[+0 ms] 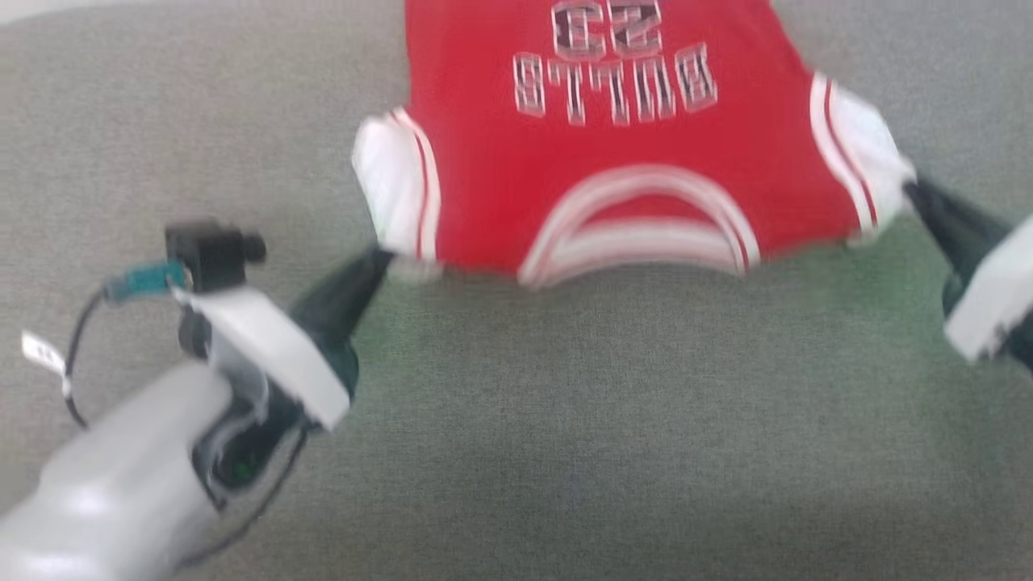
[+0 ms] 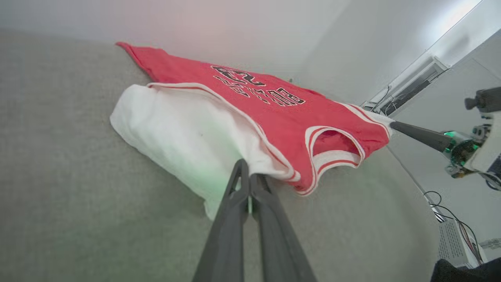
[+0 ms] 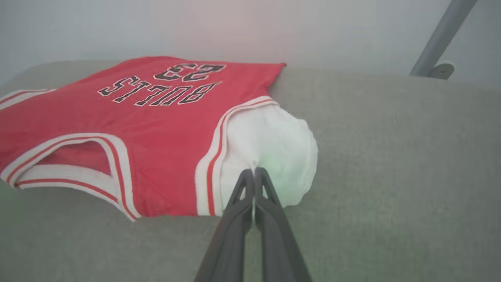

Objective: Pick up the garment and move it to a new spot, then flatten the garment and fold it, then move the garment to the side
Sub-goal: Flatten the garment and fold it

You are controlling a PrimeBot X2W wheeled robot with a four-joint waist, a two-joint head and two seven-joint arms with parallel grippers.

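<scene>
The garment, a small red jersey with white sleeves, striped trim and black lettering, lies spread face up on the grey cloth surface, its collar toward me. My left gripper is shut on the white sleeve at the garment's left shoulder, and the left wrist view shows its tips pinching that sleeve. My right gripper is shut on the opposite white sleeve; in the right wrist view its tips pinch the sleeve's cloth. The near edge of the garment is lifted well off the surface.
The grey cloth surface stretches wide in front of and beside the garment. A pale wall stands behind it, and a grey metal pole leans at the far right. Cables and a box lie on the floor past the surface's edge.
</scene>
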